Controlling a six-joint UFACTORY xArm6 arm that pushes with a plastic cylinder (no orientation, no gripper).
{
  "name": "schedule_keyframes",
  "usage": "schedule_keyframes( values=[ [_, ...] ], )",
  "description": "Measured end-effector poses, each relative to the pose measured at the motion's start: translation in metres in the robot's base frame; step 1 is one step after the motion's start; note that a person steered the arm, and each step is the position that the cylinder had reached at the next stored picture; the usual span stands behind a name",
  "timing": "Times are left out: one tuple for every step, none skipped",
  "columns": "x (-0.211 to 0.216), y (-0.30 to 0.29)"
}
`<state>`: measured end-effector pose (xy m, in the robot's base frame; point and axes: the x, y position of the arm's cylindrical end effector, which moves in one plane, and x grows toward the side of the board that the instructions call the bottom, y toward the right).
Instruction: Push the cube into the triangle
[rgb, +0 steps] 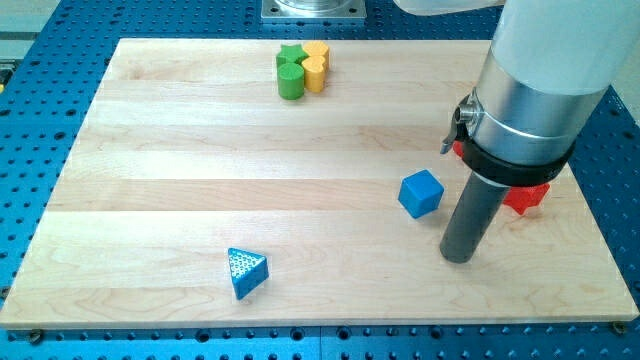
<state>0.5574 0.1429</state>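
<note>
- Camera view, item one: blue cube (421, 193), one in number, lying on the wooden board (200, 150) toward the view's right, clear of every other block.
- Handling, as I judge it: small, rigid, light, likely to slide easily and to swivel if struck off-centre. I cannot grasp it; contact belongs on the face at the view's right, turned away from the target.
- Blue triangle (247, 272): one, near the view's bottom, left of centre, well apart from the cube.
- My tip (458, 257): just beside the cube, below and to its right, not touching. No claw is fitted, so nothing is clenched or released.
- Red block (527, 195): at least one, shape hidden behind the arm.
- Green blocks (290, 72): two, at the view's top.
- Yellow blocks (315, 66): two, touching the green.
</note>
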Motion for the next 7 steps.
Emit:
schedule_keyframes(
  values=[
    [0.000,0.001],
    [0.000,0.004],
    [-0.005,0.022],
    [-0.029,0.036],
    [-0.051,0.029],
    [-0.051,-0.035],
    [-0.058,-0.034]
  ],
)
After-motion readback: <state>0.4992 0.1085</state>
